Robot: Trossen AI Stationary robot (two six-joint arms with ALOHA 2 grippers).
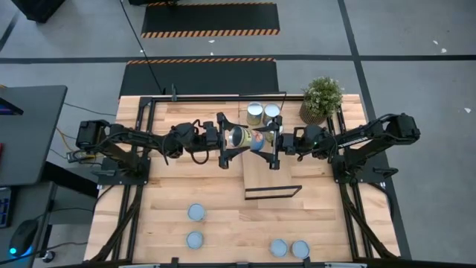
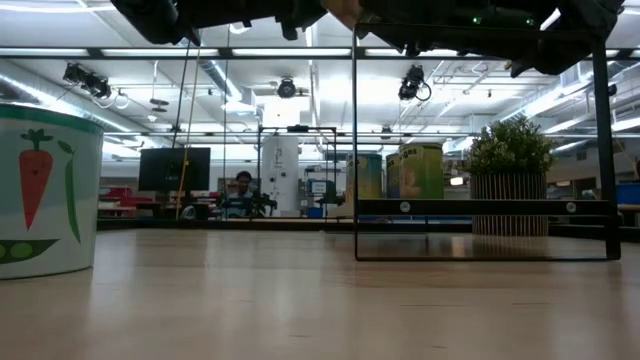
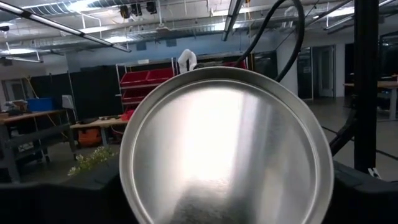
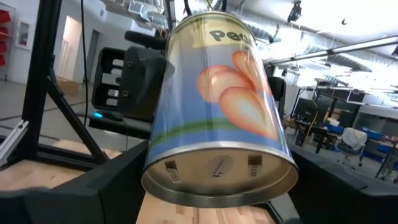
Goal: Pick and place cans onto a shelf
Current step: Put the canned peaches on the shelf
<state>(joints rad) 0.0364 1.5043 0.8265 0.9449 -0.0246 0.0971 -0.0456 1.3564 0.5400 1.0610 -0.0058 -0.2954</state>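
Both arms meet above the middle of the table. The held can, lying on its side with a fruit label, hangs between the left gripper and the right gripper, over the left edge of the shelf. The right wrist view shows the can bracketed by that arm's dark fingers, which appear closed on its lower body, with the left arm's gripper just behind it. The left wrist view is filled by the can's silver end; the left gripper's fingers grip the can.

Judged as a hand-over or a two-arm carry above the shelf. To do it well, one gripper should have a sure hold before the other lets go, and the can should be turned upright before it is lowered, since on its side it would likely roll off the board.

Three cans already stand at the shelf's far end, so the free board nearer the camera is the likely spot. The shelf's black wire frame rises around that space and may catch a finger. A potted plant stands right of the shelf's far end. Four more cans wait along the near part of the table, well apart from the arms.
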